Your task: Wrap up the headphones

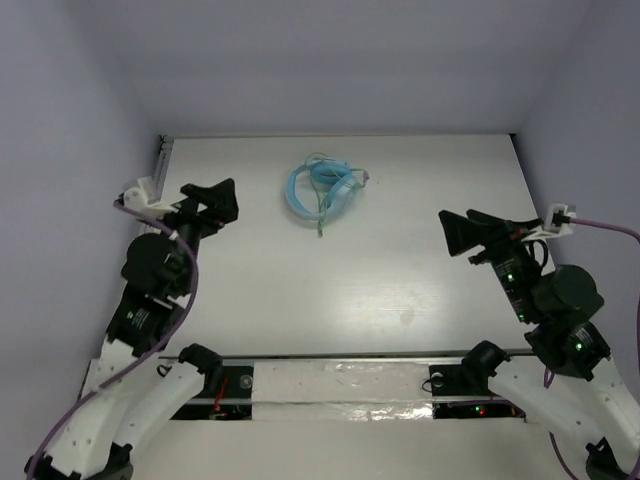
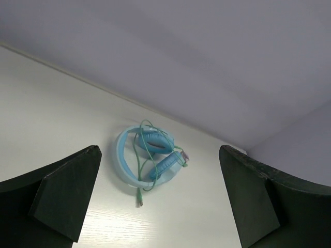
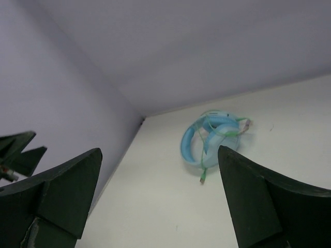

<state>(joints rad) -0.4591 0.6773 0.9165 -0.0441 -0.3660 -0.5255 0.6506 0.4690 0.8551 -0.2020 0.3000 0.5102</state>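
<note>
Headphones (image 1: 322, 188) are seen lying flat on the table (image 1: 400, 290), far-centre, close to the back wall. The ear cups are folded inside the curve of the headband. The cord (image 1: 320, 222) is seen draped in loose loops over the cups and band, with the plug end trailing out toward the near side. How many turns are made cannot be told; the loops look slack rather than tight.

Left gripper (image 1: 228, 200) is held fully open, nothing in it, well apart from the headphones on their left. Right gripper (image 1: 447, 232) is likewise wide open and empty, well apart on the right. Both are pointed roughly inward at the headphones, which are framed between the fingers in each wrist view. No contact with anything is seen.

Step is judged as either wrap finished and let go, or a last tidy-up pending; a mostly wrapped state is suggested by the loops.

If more is needed: the loose plug end is to be pinched by one gripper, low to the table, while the band is steadied by the other. The thin cord calls for a precise, near-closed pinch. Loops could be pulled off if the tail is tugged hard.
</note>
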